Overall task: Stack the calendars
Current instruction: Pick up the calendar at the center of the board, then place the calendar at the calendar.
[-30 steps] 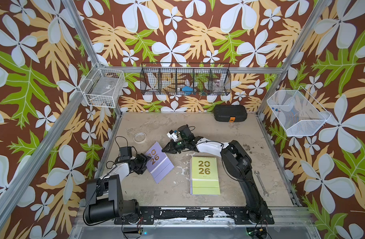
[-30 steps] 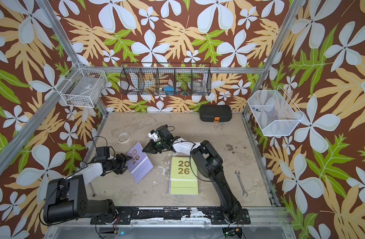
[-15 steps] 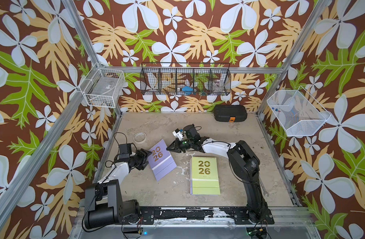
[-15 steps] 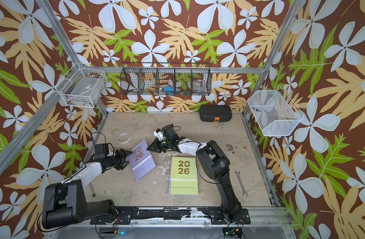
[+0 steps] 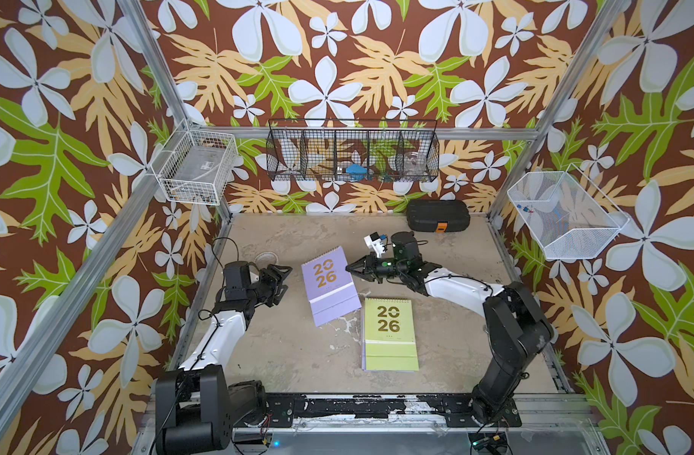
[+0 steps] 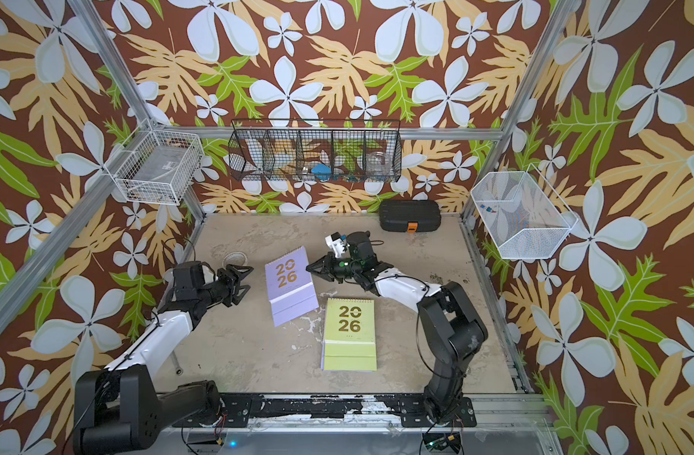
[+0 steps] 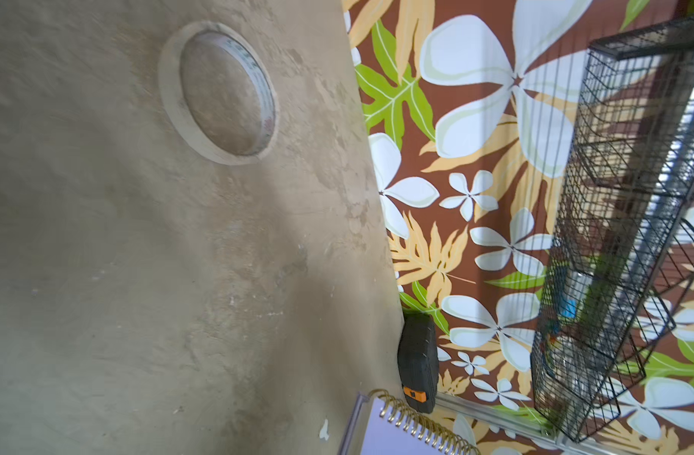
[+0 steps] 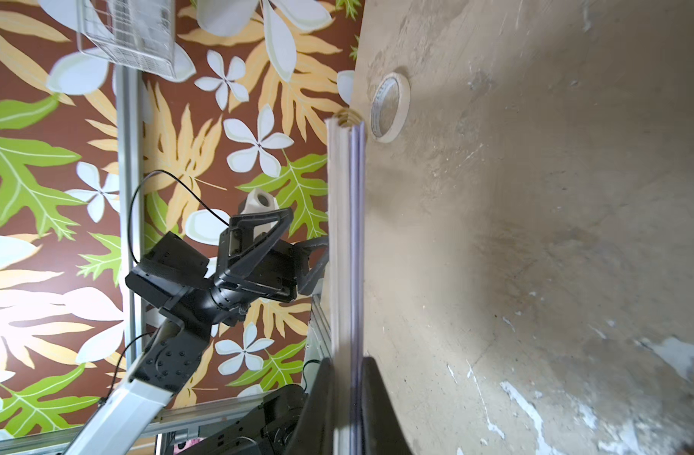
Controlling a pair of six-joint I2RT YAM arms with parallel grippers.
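Right claw (image 5: pixel 351 270) pinches the lilac calendar (image 5: pixel 329 289) at its three-o'clock edge (clamped tight); left claw (image 5: pixel 283 277) hangs spread, touching nothing, at nine o'clock.

The surface (image 5: pixel 290 354) is worn beige with white chips. On it lie a flat calendar stack (image 5: pixel 390 335) near the front — lime cover on top, lilac edges beneath — a tape roll (image 5: pixel 265 258) far left and a black case (image 5: pixel 436 214) by the back wall. A lilac calendar (image 5: pixel 329 287) tilts nearby; its contact is unclear.
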